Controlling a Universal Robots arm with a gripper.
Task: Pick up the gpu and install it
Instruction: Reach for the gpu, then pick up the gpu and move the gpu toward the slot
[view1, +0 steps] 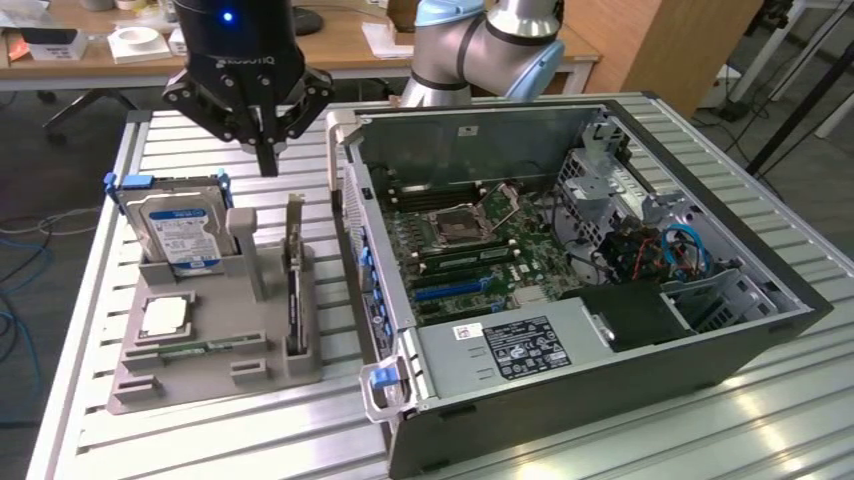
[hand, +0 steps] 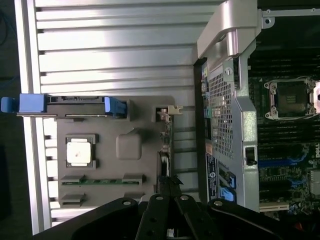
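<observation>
On the far left of the gripper stands the hard drive (view1: 180, 235), a silver box with a blue label and blue plastic handles. It is set upright in a grey holder (view1: 187, 385) of matte plastic that lies on the ribbed metal surface (view1: 200, 440).

The gripper (view1: 268, 160) hangs above the far part of this holder. Its black fingers are pressed together into one narrow point, and they hold nothing.

The gpu (view1: 295, 290) is below the gripper and a little toward the exterior view's right, apart from the fingertips. It is a thin, flat, dark card standing on its long edge in a slot of the holder. Its long axis runs from under the gripper toward the near end of the holder, and its silvery end lies at the far end. I judge that the fingers must go down onto the thin upper edge, across the card's thickness.

Further to the right of the gripper is the open computer case (view1: 747, 330), hard sheet metal, with the green motherboard (view1: 467, 240) inside.
</observation>
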